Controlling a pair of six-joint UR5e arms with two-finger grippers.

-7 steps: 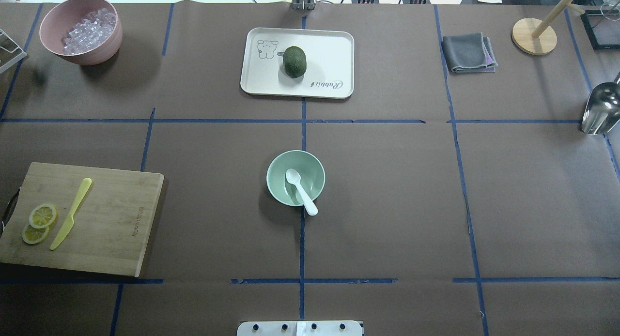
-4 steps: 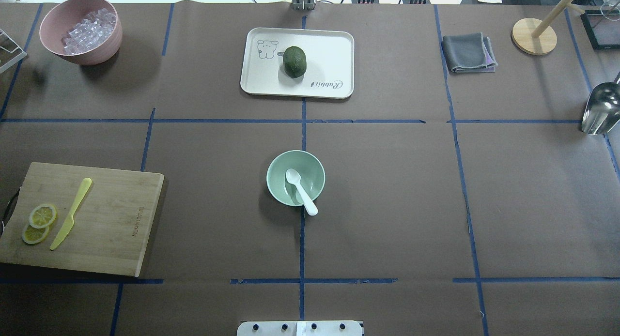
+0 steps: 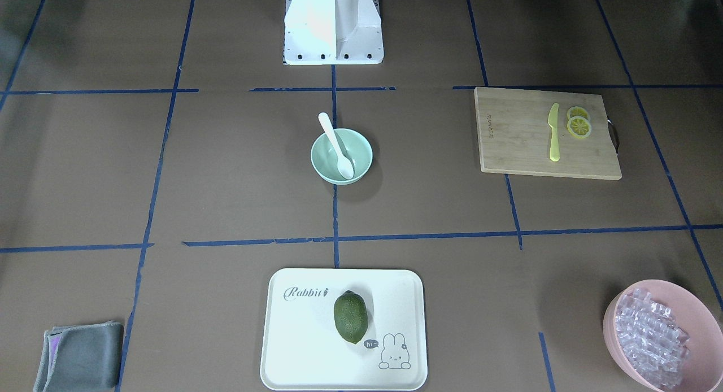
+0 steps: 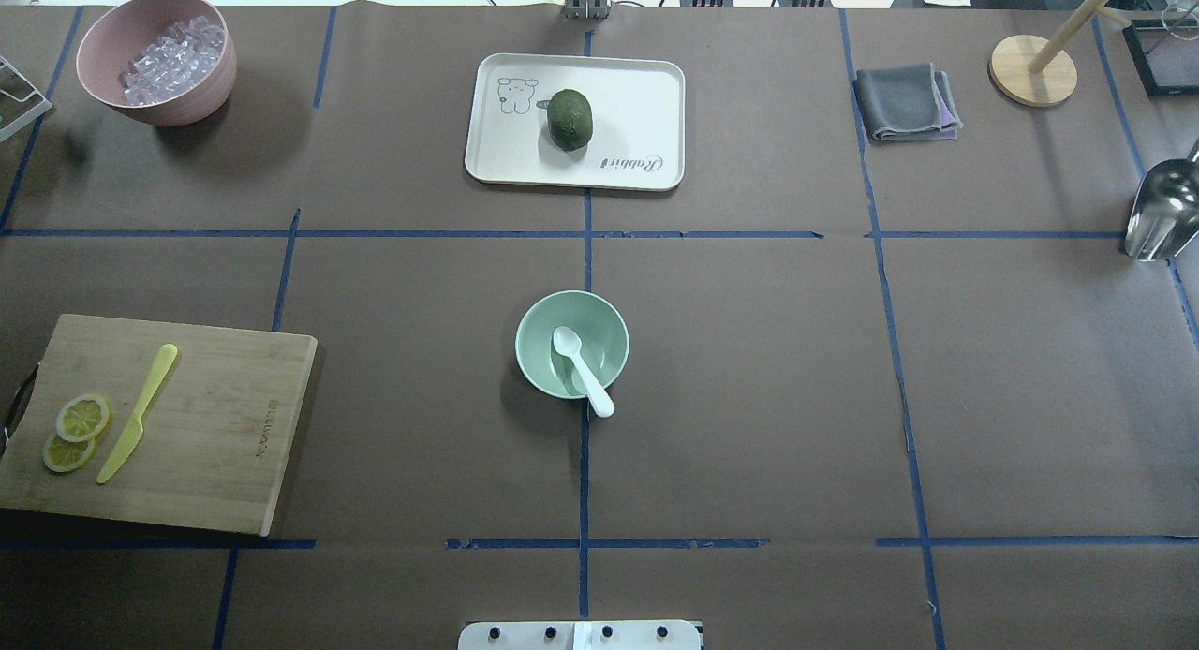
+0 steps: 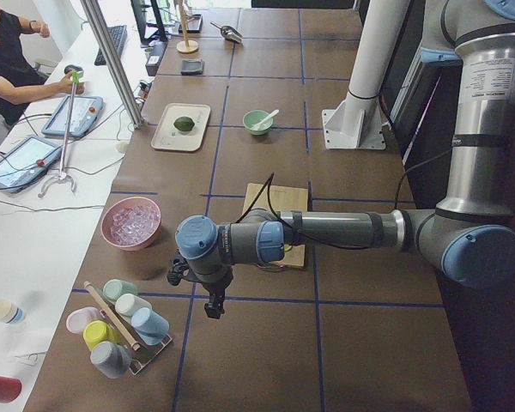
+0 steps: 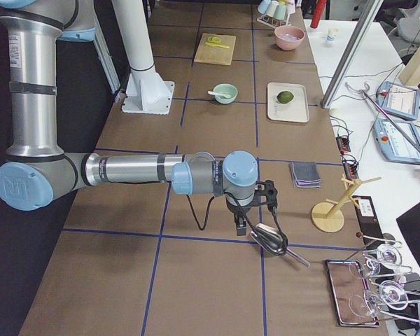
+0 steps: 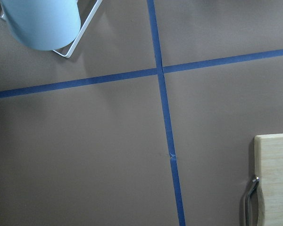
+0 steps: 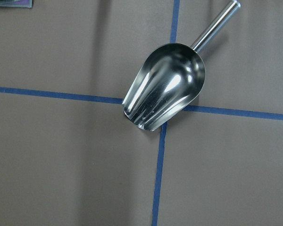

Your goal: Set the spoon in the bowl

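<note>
The white spoon [image 4: 581, 369] lies in the mint-green bowl [image 4: 536, 336] at the table's middle, head down inside, handle resting over the rim toward the robot. In the front-facing view the spoon [image 3: 337, 146] leans on the bowl's [image 3: 362, 150] rim on the side nearer the robot's base. Both arms are far from the bowl. The left gripper [image 5: 213, 305] hangs over the table's left end, and the right gripper [image 6: 241, 225] over its right end. Each shows only in a side view, so I cannot tell whether it is open or shut.
A cutting board [image 4: 215, 435] holds a yellow-green knife [image 4: 139, 412] and lemon slices. A pink bowl of ice [image 4: 157, 58], a white tray [image 4: 637, 97] with an avocado [image 4: 569, 119], a grey cloth [image 4: 905, 101] and a metal scoop [image 8: 165, 87] stand around. A cup rack [image 5: 120, 326] is near the left gripper.
</note>
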